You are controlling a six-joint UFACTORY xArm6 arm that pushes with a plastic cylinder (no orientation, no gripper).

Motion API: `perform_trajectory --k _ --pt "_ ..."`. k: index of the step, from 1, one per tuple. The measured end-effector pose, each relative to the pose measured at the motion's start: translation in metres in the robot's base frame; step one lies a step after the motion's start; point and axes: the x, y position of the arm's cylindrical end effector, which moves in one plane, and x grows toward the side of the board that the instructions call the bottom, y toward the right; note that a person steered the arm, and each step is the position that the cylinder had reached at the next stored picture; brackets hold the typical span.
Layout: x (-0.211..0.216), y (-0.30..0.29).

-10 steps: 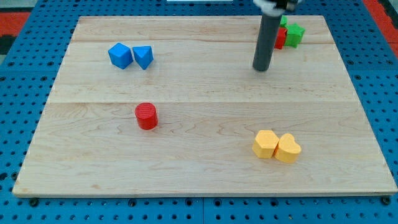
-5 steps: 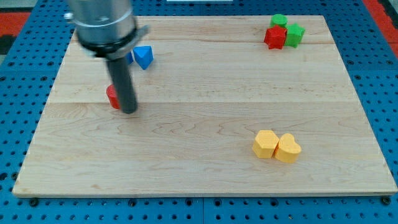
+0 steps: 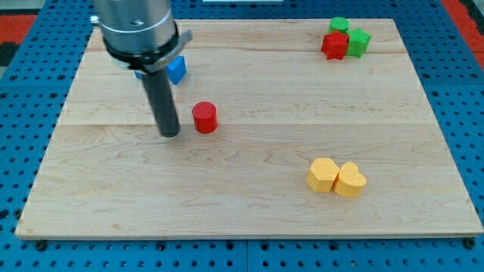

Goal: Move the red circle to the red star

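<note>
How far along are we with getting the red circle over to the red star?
Early. Done: my tip sits just to the view's left of the red circle, on the side away from the star, with a small gap between. In hand: the push toward the view's right. Left: nearly everything, since the red star lies far off at the view's top right, against two green blocks.

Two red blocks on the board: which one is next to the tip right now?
The red circle, just to the view's right of my tip. The other, the red star, sits far off at the view's top right beside the green blocks.

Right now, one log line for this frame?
my tip: just left of red circle, small gap | red star: far upper right | not delivered
</note>
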Motion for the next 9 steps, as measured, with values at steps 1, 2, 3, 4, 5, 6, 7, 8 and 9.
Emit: perform_trajectory --k 1,2,3,4,5,6,7,8,9 --pt "-0.020 0.081" --pt "-0.073 0.132" --pt "-0.084 0.165" --pt "-0.080 0.167" --pt "-0.093 0.189" --pt "-0.117 0.212" --pt "-0.118 0.219" --pt "-0.118 0.219" --pt "-0.117 0.215"
